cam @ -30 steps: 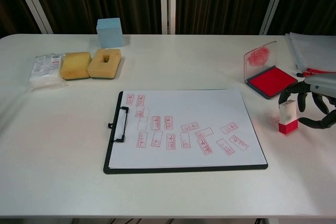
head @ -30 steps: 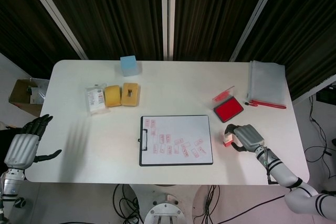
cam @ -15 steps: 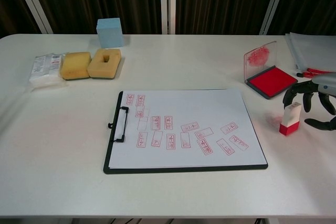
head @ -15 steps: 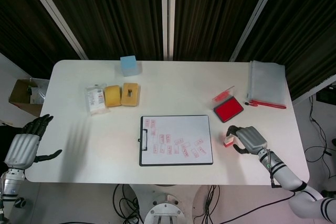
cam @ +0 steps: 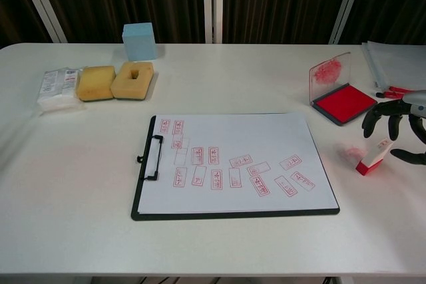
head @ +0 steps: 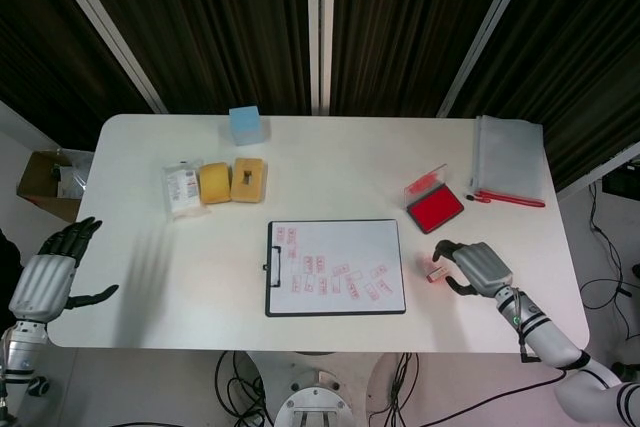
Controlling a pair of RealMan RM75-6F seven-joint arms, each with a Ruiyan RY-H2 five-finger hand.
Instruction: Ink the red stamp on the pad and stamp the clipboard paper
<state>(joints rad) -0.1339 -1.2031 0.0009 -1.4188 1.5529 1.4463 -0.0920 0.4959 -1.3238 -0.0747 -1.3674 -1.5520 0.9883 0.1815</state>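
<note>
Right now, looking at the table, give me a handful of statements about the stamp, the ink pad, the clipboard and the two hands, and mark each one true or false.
1. The red-based stamp with the white handle stands straight upright on the table. False: it is tilted, leaning toward the right hand.
2. The red ink pad has its clear lid open. True.
3. The white paper on the black clipboard is blank. False: it already carries many red stamp marks.
4. The left hand is off the table's left edge, holding nothing. True.
5. The stamp rests on the clipboard paper. False: it is on the bare white table, right of the clipboard.
</note>
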